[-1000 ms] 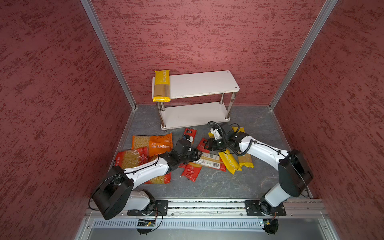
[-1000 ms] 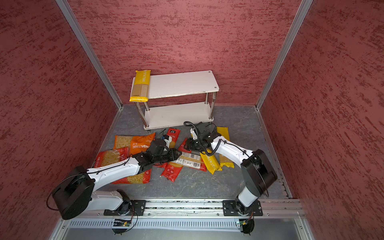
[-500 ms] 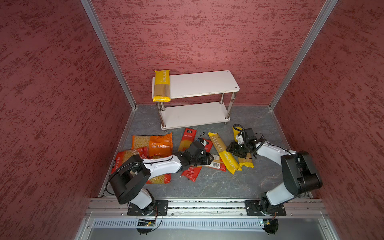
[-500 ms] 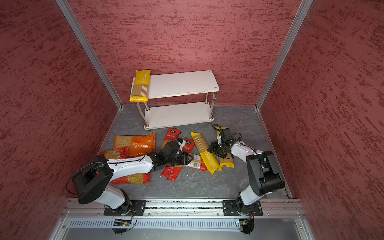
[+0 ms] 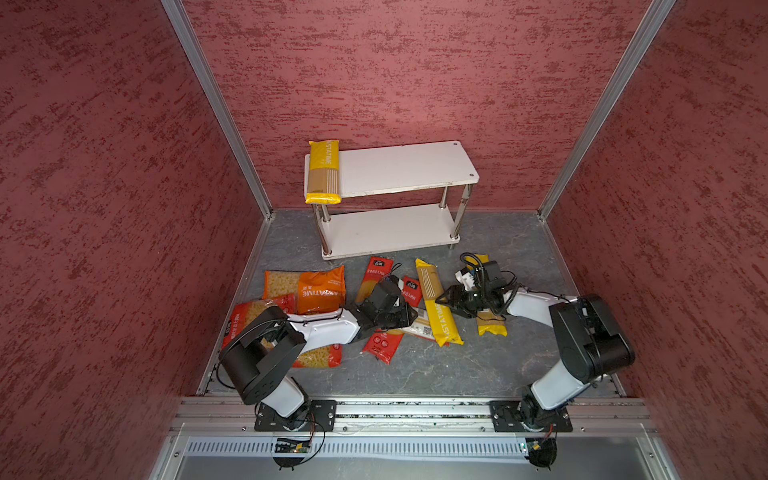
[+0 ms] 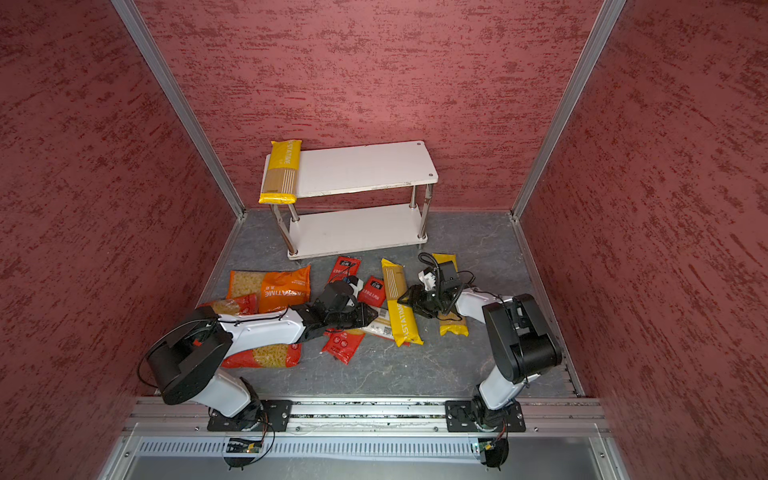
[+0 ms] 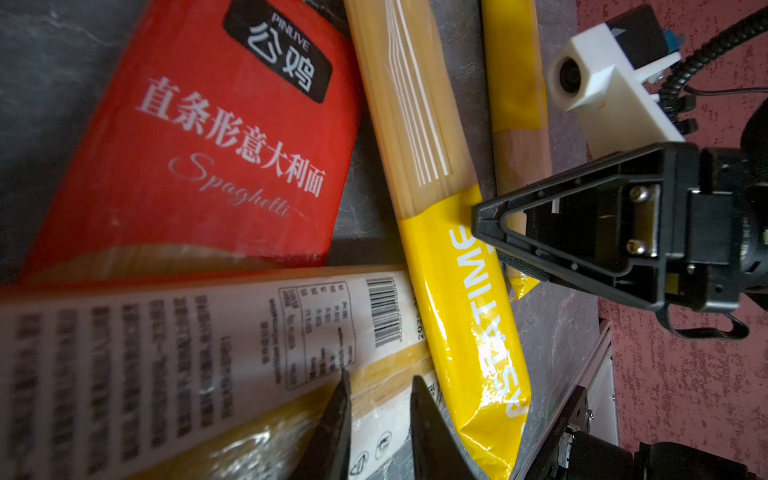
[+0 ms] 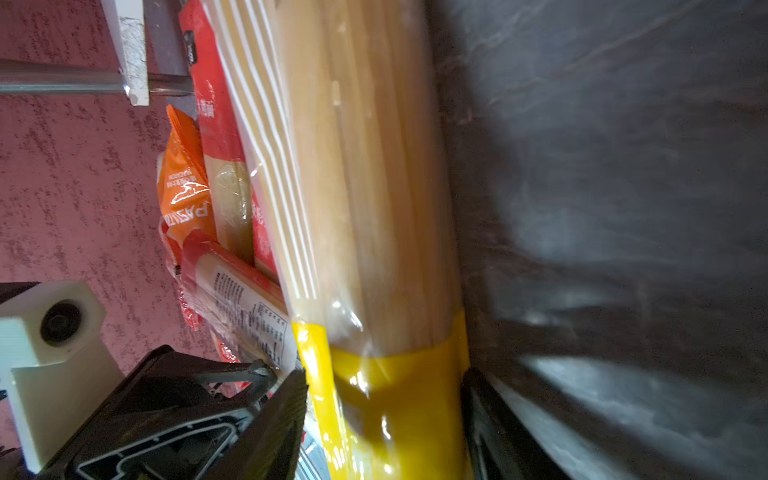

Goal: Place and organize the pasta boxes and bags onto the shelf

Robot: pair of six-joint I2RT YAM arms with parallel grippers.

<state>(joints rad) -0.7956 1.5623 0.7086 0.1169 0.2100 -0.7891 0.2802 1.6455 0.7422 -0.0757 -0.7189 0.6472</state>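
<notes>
Now back at the pile after swinging wide half a second ago, the right gripper (image 5: 442, 298) brackets the long yellow PASTATIME spaghetti pack (image 5: 448, 326) where its clear striped window meets the glossy printed band. Its jaws sit against both sides of the film, though a firm clamp cannot be confirmed. Opposite, the left gripper (image 7: 380, 399) has reached further in and narrowed its jaws over the crinkled clear end of a long spaghetti bag (image 7: 187, 332) lying white-label-up; whether film is pinched cannot be told. The yellow pack lies across the white-label-up bag on the grey stone-patterned bench (image 5: 457, 374) among slick red and orange bags (image 5: 320, 289). Only one yellow pack (image 5: 323, 172) rests on the white two-tier shelf (image 5: 407, 170), at the top board's left end, so two fresh picks appear to be starting.
</notes>
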